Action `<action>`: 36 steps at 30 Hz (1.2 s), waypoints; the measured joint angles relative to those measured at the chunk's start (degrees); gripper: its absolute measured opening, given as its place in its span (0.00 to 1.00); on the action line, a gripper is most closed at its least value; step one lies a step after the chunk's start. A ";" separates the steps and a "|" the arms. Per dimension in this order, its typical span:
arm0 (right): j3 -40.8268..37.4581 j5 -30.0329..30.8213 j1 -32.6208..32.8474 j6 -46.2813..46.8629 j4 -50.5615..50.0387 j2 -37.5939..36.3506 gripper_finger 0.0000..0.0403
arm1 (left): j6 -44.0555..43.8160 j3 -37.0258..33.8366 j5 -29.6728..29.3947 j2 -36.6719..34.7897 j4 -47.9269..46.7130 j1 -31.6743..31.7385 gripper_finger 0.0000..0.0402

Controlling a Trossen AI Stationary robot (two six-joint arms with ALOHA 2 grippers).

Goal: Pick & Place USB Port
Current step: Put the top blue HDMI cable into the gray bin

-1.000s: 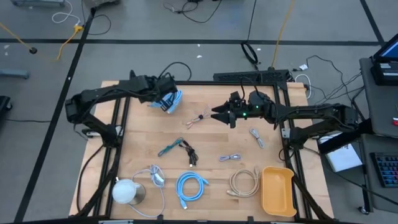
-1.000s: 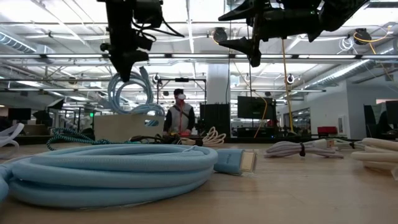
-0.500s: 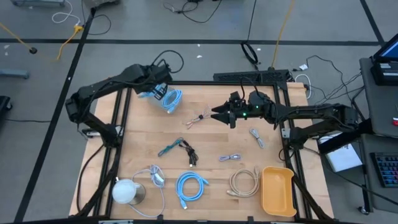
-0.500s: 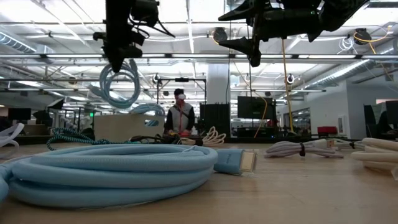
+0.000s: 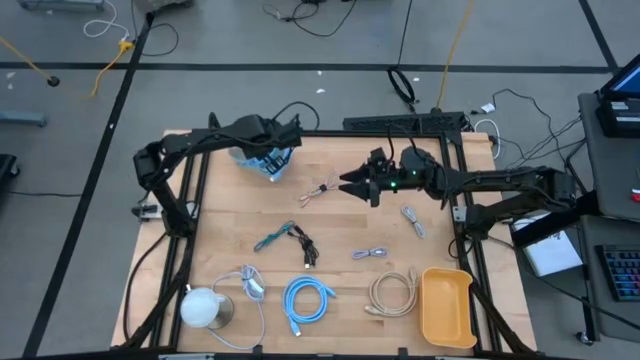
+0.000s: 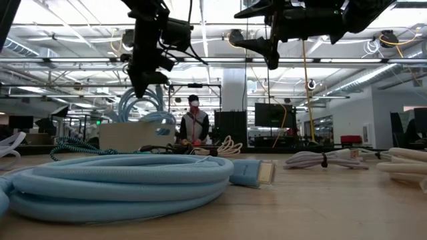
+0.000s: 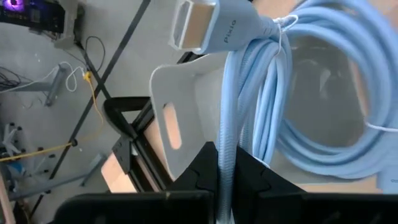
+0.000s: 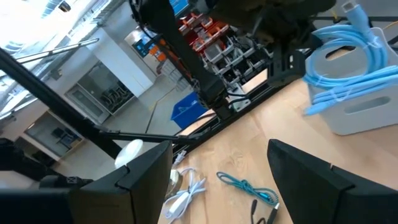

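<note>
Over white bin [image 5: 262, 160], clamped blue cable [image 7: 261, 106].

Both arms are dark, near-black, built of slender tubular links joined by bulkier rounded joint housings. The left arm [image 5: 190, 148] carries a black cable that loops up in an arc near its wrist. The right arm [image 5: 500, 185] shows a small green light on the housing just behind its end effector [image 5: 352, 185], and thin cables run along its wrist. Each end effector's fingers [image 8: 146, 180] are matte black, flat-sided and angular, tapering toward the tip.
</note>
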 joint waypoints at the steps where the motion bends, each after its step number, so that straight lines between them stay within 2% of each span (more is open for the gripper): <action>1: 0.00 0.00 0.19 0.00 0.00 0.00 0.65 | 0.00 0.00 0.18 -0.02 0.16 -0.05 0.03; 10: 0.00 -0.02 0.54 0.04 0.42 0.02 0.64 | -0.52 -0.08 1.64 -1.39 -0.44 0.31 0.03; 16: 0.00 -0.04 0.58 0.47 1.30 0.02 0.64 | -2.90 -0.07 -4.53 -4.75 -10.75 2.65 0.03; 19: 0.00 -0.04 0.58 0.22 1.71 0.02 0.64 | -3.37 -0.07 -4.48 -5.90 -12.40 4.59 0.03; 27: 0.00 -0.04 0.65 0.24 2.95 0.02 0.64 | -2.21 -0.07 -2.53 -5.56 -8.35 6.43 0.03; 36: 0.00 -0.07 2.92 0.13 2.99 0.02 0.64 | -0.54 -0.07 -1.12 -0.18 -5.56 6.65 0.03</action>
